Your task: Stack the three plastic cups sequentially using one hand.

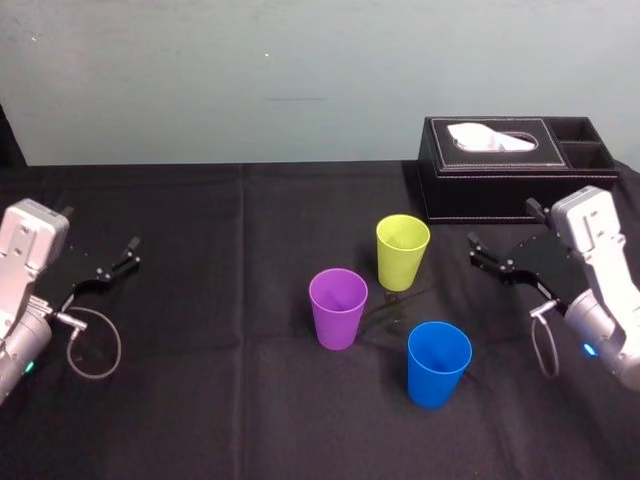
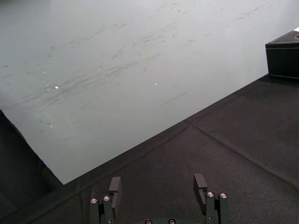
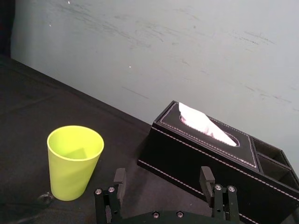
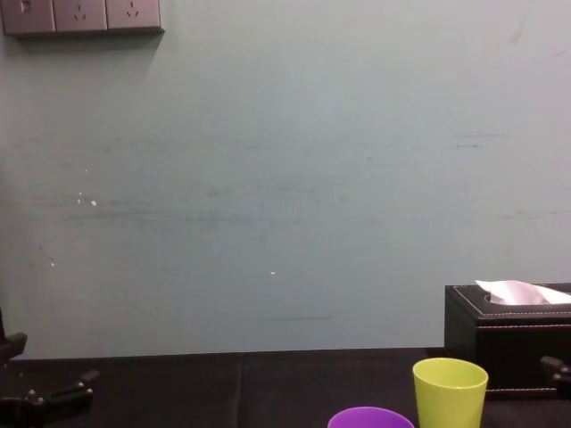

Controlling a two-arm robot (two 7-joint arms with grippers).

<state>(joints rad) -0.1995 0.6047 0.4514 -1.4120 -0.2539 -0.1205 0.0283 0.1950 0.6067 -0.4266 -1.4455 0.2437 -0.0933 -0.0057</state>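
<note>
Most of what lies before me is a pale blue-green wall (image 4: 285, 178), scuffed and scratched, with a strip of sockets (image 4: 82, 16) cut off by the top corner of the chest view. Below it a table under a black cloth (image 1: 200, 400) runs to every edge of the head view; a seam or fold crosses the cloth near the back.

At the back right stands a black tissue box (image 1: 480, 185) with a white tissue (image 1: 490, 138) poking out. Its far right end is cut off in the chest view.

The three cups stand upright, mouths open, apart from one another around the middle of the table. The yellow-green cup (image 1: 402, 252) is farthest back, nearest the box. The purple cup (image 1: 338, 308) is ahead of it to the left. The blue cup (image 1: 438, 364) is nearest me, to the right. From the chest, the purple cup shows just its rim at the bottom edge, and the yellow-green cup's base is cut off.

My right hand (image 3: 162, 175) hangs at the right, between the box and the blue cup, fingers spread and holding nothing. My left hand (image 2: 157, 183) waits at the far left, well apart from the cups, fingers likewise spread over bare cloth.
</note>
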